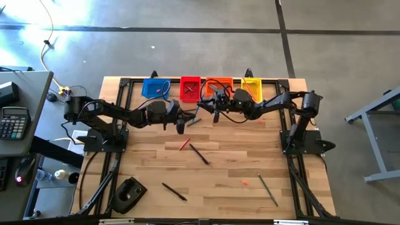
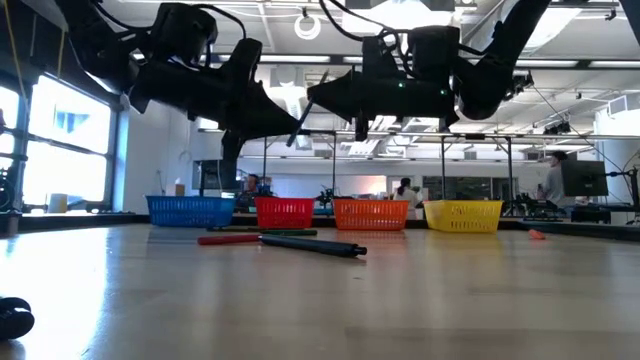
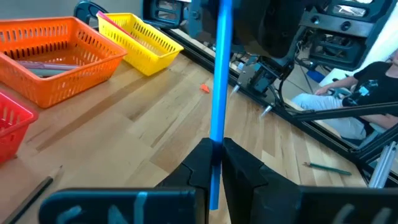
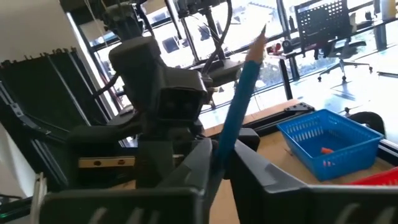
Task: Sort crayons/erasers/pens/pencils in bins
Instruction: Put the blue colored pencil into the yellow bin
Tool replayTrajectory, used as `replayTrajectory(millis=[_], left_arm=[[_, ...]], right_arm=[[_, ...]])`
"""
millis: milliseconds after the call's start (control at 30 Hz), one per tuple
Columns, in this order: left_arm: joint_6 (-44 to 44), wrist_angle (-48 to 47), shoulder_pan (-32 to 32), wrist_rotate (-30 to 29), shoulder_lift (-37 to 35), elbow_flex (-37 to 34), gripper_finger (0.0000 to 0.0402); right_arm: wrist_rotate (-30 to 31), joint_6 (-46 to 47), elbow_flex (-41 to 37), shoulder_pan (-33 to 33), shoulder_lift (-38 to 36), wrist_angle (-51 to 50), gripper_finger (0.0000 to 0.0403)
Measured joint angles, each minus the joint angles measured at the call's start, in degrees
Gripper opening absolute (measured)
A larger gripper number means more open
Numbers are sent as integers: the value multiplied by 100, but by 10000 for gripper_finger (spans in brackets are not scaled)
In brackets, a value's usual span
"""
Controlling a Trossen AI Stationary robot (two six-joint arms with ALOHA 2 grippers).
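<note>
- Wooden table carries four bins along its far edge; I take the red bin as my mark.
- Just in front of the red bin, above the table, my left gripper and my right gripper meet tip to tip.
- Both hold the same blue pencil. My left jaws are pressed shut on one end, and my right jaws are closed around the other part.
- I judge this step to be a handover of the pencil between my two arms.
- Next, I think one gripper must let go, but only when the other grip is firm. Otherwise the pencil may drop.
- Which bin the pencil belongs in I cannot tell. The orange bin, beside the red bin, has long sticks in it.
- Two erasers lie on the table, well apart from the red bin.
</note>
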Motion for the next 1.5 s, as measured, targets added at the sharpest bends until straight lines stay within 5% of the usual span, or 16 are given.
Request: replayTrajectory(millis=[533,733,967,1267,1500], left_arm=[[559,-280,120,134,-1,0,100],[579,-427,433,631,-2,0,136],[981,-510,661,467,-2,0,153],[1259,-510,896,252,-2,0,128],[1375,-510,994,-72,-2,0,101]], right_arm=[[98,-303,257,-186,0,-408,13],[64,-329,352,-442,-54,-850,12],[46,-909,542,-763,-573,-2242,12],[94,-1728,1086,-1160,-1174,-4300,12],[859,-2320,2142,-1436,-1359,-7180,12]])
